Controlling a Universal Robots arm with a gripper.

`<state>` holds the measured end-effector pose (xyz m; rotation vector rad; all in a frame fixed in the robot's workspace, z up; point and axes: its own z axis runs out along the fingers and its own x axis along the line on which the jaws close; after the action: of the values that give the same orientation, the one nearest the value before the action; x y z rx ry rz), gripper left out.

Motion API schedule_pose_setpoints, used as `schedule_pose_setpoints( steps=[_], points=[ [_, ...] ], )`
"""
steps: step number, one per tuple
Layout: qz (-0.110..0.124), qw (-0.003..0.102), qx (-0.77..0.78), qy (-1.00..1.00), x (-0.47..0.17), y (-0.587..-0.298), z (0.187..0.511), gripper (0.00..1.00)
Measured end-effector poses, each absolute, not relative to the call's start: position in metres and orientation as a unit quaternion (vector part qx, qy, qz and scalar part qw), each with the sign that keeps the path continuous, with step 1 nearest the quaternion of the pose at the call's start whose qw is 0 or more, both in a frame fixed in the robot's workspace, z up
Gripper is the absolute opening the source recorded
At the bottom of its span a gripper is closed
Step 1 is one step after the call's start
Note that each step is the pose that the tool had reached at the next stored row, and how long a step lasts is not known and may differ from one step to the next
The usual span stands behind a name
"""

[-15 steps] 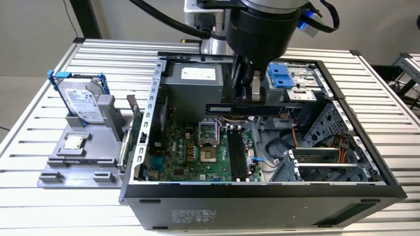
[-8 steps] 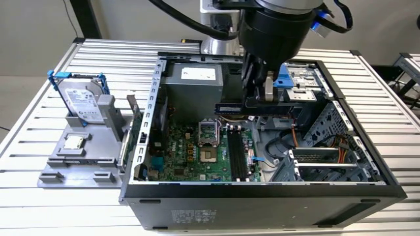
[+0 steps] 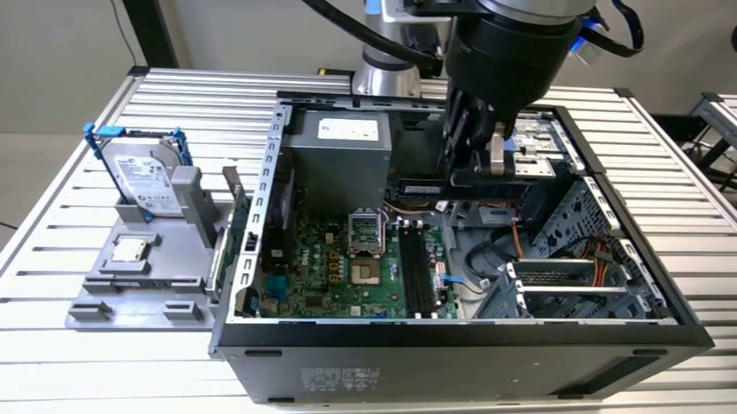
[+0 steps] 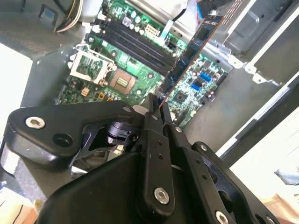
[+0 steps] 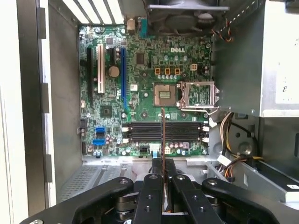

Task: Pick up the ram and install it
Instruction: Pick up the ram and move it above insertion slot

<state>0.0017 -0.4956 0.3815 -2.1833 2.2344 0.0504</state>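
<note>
One gripper (image 4: 156, 103) was clenched tight on one ram (image 4: 189, 53), pinching it near its middle. The ram was a long thin stick with a row of small dark chips. It hung in the air inside one open computer case (image 3: 461, 345), over one green board (image 5: 140, 102). In the first wrist view the ram (image 5: 162, 135) showed edge-on, crossing the long black slots (image 5: 140, 132). In the exterior view the ram (image 3: 420, 185) sat high up, well apart from the board below.

The board had three shorter slots side by side: one black slot (image 5: 88, 70), one white slot (image 5: 99, 70) and one blue slot (image 5: 124, 70). One square socket (image 5: 164, 94) lay bare, with its metal lid (image 5: 198, 93) flipped open beside it. One fan (image 5: 187, 16) sat at the board's edge.

One gray power box (image 3: 340, 155) carried one white label (image 3: 348, 129).

Outside the case, one gray stand (image 3: 138, 285) on the metal table (image 3: 69, 362) held one hard drive (image 3: 150, 177) with a sticker, standing tilted, and one small silver chip (image 3: 127, 250).
</note>
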Motion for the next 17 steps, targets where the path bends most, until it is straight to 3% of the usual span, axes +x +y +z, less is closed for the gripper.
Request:
schedule_pose_setpoints(
  steps=[17],
  points=[
    [0.016,0.009,-0.698,0.716,0.0117,-0.4870,0.3815,0.00]
  ],
)
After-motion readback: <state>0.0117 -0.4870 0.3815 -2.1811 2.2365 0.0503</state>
